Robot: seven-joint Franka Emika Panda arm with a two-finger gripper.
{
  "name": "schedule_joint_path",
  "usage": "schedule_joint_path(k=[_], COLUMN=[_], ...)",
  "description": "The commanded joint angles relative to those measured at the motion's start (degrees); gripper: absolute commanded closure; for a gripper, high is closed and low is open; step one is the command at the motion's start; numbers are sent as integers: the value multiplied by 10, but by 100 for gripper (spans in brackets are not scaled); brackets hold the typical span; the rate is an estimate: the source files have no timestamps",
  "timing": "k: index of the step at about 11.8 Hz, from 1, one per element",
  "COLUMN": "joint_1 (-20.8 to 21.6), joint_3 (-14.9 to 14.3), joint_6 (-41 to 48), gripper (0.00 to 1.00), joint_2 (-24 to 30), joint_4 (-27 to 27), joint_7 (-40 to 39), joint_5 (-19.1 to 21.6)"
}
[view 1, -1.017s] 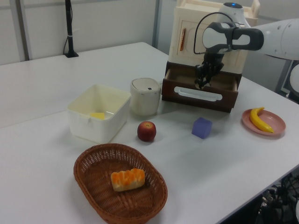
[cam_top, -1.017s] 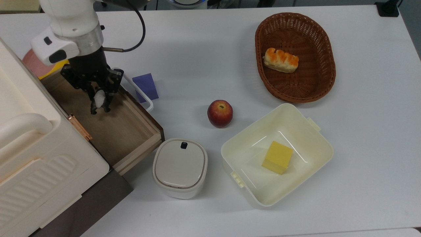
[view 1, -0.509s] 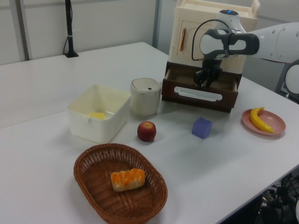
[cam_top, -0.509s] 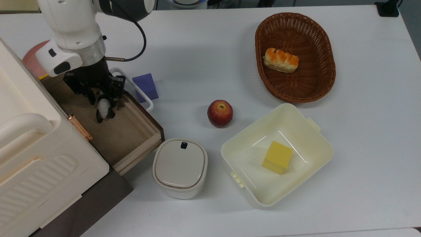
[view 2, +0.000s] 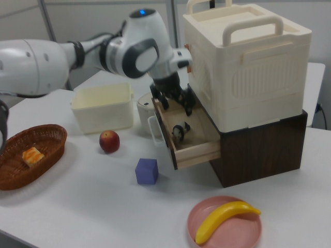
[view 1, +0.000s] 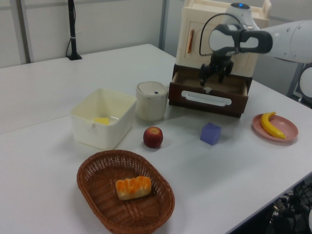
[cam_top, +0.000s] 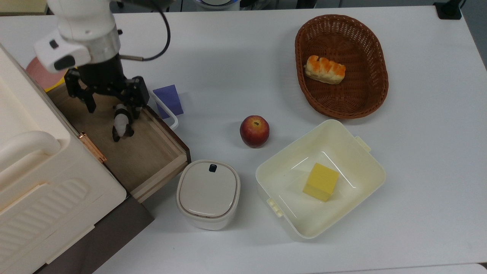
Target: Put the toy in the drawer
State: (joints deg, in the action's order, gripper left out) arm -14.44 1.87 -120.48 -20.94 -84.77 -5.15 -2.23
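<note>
- The toy [cam_top: 121,124], a small black-and-white panda figurine, lies on the light-wood floor of the drawer [cam_top: 152,160], near the end toward the top view's upper left and close to the dark front with its white loop handle [cam_top: 167,110].
- In the right view the toy [view 2: 179,131] sits inside the pulled-out drawer [view 2: 199,150], clear of its walls as far as can be judged.
- The gripper [cam_top: 108,99] hangs just above the toy with its fingers spread wide and nothing between them; it holds nothing.
- In the left view the gripper [view 1: 214,73] stands over the open drawer [view 1: 209,95], in front of the cream cabinet [view 1: 224,29].
- Judged from this, the placing step looks done: the toy is released and rests where the task wants it.
- What remains is the retreat. The next move calls for a straight lift, so that the spread fingers clear the drawer's front and side walls without brushing the toy.
- The drawer stands open; the task sentence asks only for the toy inside, so closing it does not seem needed.
- Elsewhere on the desk [cam_top: 243,57] and well apart from the work: a purple cube [cam_top: 168,99] just outside the drawer front, an apple [cam_top: 254,131], a lidded cream canister [cam_top: 208,194], and a cream tub [cam_top: 357,152] holding a yellow cube [cam_top: 320,181].
</note>
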Motion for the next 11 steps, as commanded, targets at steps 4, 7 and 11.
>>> schedule_joint_path(k=[4,7,11], joint_1=[41,77,103], joint_3=[45,34,-8], joint_6=[96,211,210], gripper=[0,0,0], joint_2=[98,151,199], joint_4=[-19,-37,-76], joint_7=[95,115,112], joint_5=[6,34,54])
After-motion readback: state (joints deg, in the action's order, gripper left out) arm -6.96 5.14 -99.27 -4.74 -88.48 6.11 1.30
